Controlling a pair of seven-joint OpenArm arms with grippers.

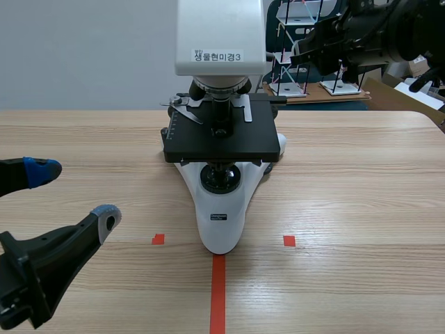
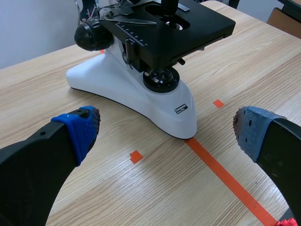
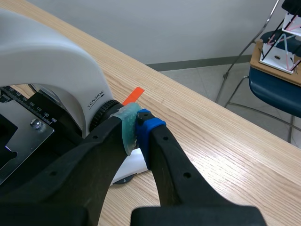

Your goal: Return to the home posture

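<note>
A white and black microscope (image 1: 221, 209) stands at the table's middle, its base on the red tape line. My left gripper (image 1: 73, 195) is open low at the near left, its blue pads apart with nothing between them. In the left wrist view the microscope (image 2: 141, 94) stands just ahead of the left gripper (image 2: 167, 134). My right arm is raised at the far right, to the right of the microscope. The right gripper (image 1: 300, 50) is shut on nothing; in the right wrist view its pads (image 3: 136, 129) meet close beside the microscope's white arm (image 3: 47, 61) and focus knob.
Behind the table stand a blue chair (image 3: 277, 84) and wire models on wooden boards (image 1: 327, 89). A cardboard box (image 1: 400, 94) sits at the far right corner. Small red tape squares (image 1: 289, 241) mark the table on either side of the red line (image 1: 218, 292).
</note>
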